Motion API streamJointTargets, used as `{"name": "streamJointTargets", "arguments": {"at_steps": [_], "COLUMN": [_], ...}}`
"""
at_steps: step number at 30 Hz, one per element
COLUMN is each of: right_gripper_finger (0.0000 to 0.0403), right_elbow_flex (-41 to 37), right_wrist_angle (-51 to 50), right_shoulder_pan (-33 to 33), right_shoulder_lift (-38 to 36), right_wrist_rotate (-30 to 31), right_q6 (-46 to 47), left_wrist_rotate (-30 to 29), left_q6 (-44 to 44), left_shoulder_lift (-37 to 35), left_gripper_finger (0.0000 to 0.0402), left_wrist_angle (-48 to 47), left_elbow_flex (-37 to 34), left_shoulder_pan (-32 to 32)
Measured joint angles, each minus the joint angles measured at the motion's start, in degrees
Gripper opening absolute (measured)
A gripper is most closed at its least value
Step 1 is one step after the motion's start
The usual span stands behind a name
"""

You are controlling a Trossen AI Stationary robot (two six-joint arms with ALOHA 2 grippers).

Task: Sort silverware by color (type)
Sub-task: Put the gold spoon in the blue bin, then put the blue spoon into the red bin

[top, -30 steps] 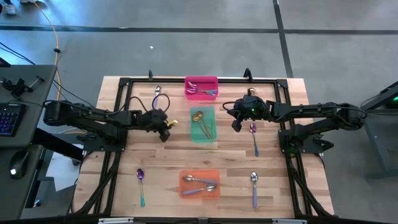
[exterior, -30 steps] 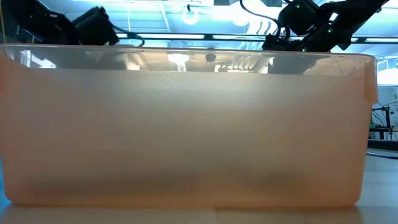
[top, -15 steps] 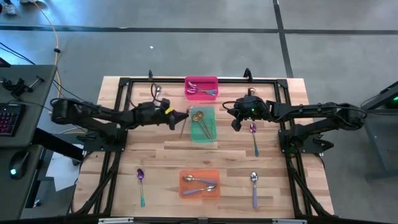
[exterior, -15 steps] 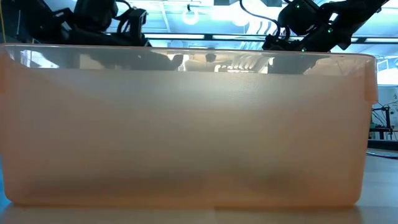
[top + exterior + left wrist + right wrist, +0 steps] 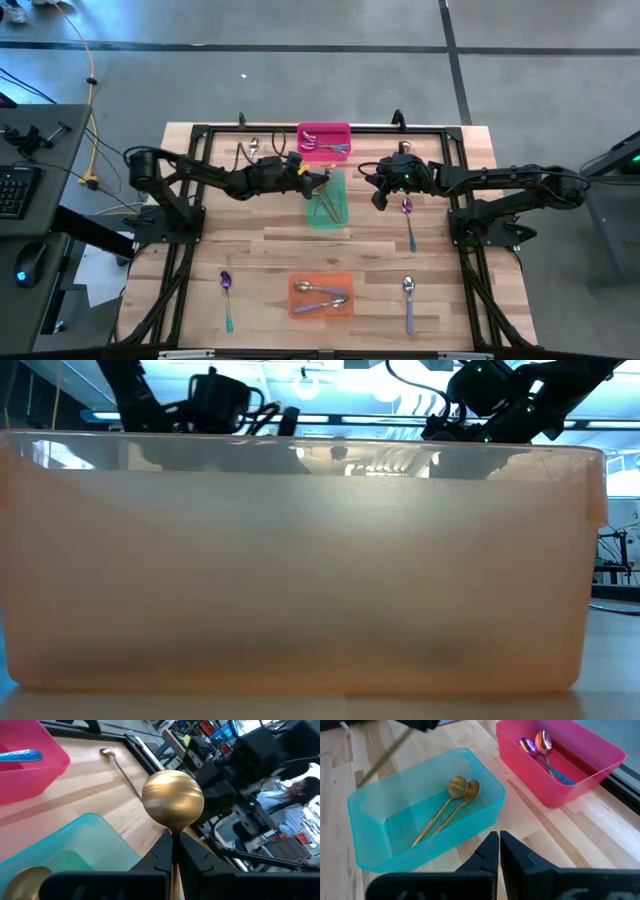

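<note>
Clenching a gold spoon [image 5: 173, 802] by its handle, the left gripper [image 5: 308, 179] hangs over the green bin's [image 5: 338, 185] edge, where 2 gold spoons [image 5: 456, 787] already lie. The right gripper [image 5: 379, 201] waits pinched closed and empty beside that bin, near a purple spoon [image 5: 408, 212] on the table [image 5: 480, 150]

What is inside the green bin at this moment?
Two gold spoons lie in the green bin, bowls together near the far end, handles toward one corner. In the high view the left gripper, shut on a third gold spoon, covers the bin's far-left rim.
</note>
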Motion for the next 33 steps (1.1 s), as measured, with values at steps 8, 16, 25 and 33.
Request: {"name": "streamJointTargets", "arguments": {"at_steps": [8,16,25,33], "right_gripper_finger": [0.0000,0.0000,0.0000,0.0000], "right_elbow_flex": [0.0,0.0,0.0,0.0], "right_wrist_angle": [0.1,0.2,-0.9,-1.1], "right_shoulder_pan": [0.0,0.0,0.0,0.0], "right_shoulder_lift": [0.0,0.0,0.0,0.0], "right_wrist_rotate": [0.0,-0.1,-0.2,-0.2], "right_q6": [-0.4,-0.3,0.1,1.1], "left_wrist_rotate": [-0.2,-0.1,2.0,6.0], "left_q6": [-1.4,-0.5,4.9,11.3], "left_shoulder_lift": [7.1,9.8,8.3,7.5], "left_gripper_finger": [0.0004,0.0017,0.0068,0.0078], "left_wrist_angle": [0.1,-0.5,-0.7,-1.4], "left_elbow_flex": [2.7,3.3,3.3,3.3], "left_shoulder_pan": [0.9,0.9,1.0,1.3]}}
